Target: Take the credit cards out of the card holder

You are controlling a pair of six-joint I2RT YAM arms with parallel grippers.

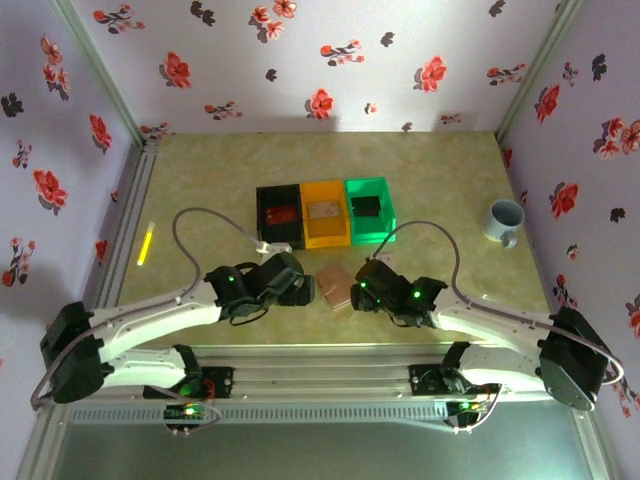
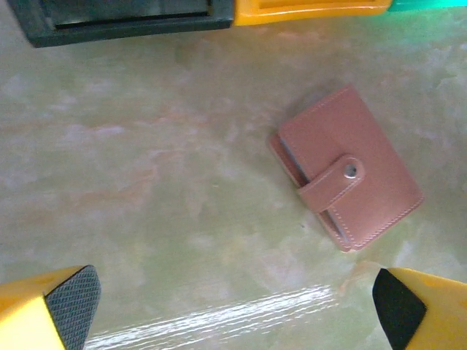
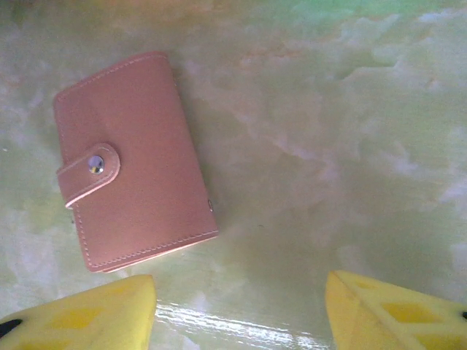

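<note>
Okay, so the small flat pinkish-brown leather card holder (image 1: 334,288) is lying closed on the pale green marbled table (image 1: 200,170), close to the near edge and about midway along it. It sits between my two arms, with its strap snapped shut. The left gripper (image 2: 235,302) has its jaws spread wide with nothing in them, and the holder is just past its right finger. The right gripper (image 3: 239,299) also has a clear gap between its yellow fingers, and the holder is off by its left finger, not between them.

My worry is that the tabletop looks glossy and the holder is thin. If I poke at the strap without pinning it down, I reckon it just skates away toward the row of black, orange and green plastic bins (image 1: 323,213). Pinching it across the closed flap would probably lift it still shut.

I can't see any cards at all, just a pale sliver along the open side in the left wrist view, so I've no idea how many there are. The bins are cut off in that view too.
</note>
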